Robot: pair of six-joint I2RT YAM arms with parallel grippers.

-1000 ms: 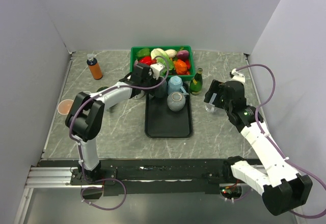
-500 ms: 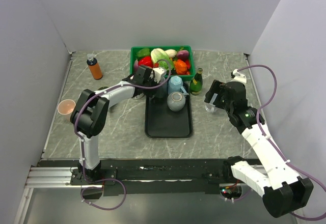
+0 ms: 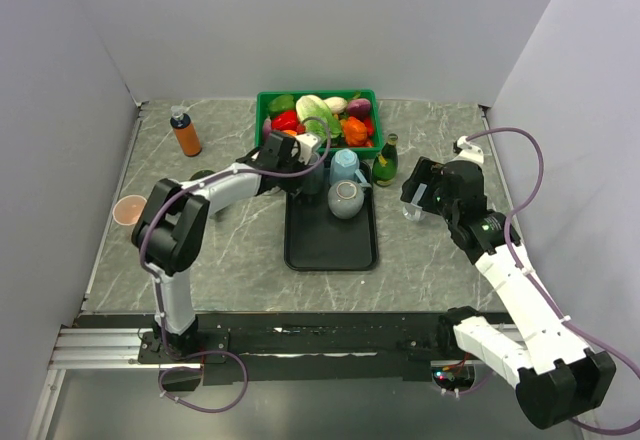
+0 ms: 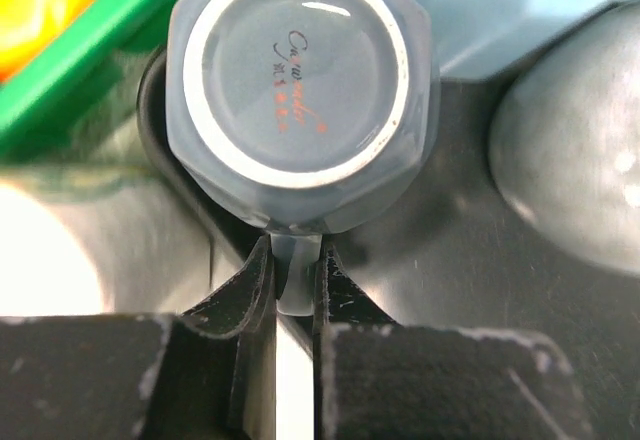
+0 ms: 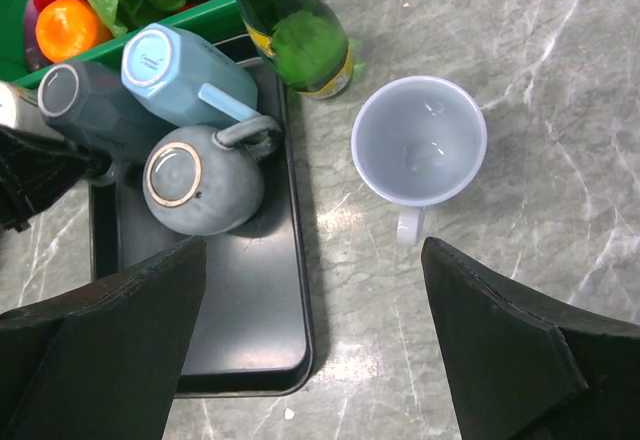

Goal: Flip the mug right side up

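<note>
A dark grey-blue mug stands upside down in the far left corner of the black tray; it also shows in the top view and the right wrist view. My left gripper is shut on this mug's handle, low at the tray's left edge. A light blue mug and a round grey mug are also upside down on the tray. My right gripper is open and empty above the table, near an upright white mug.
A green basket of vegetables stands behind the tray. A green bottle stands right of the tray, beside the white mug. An orange bottle is at the far left and a pink cup at the left edge.
My left gripper has moved down a little and closed on the dark mug. The right arm has hardly moved.
</note>
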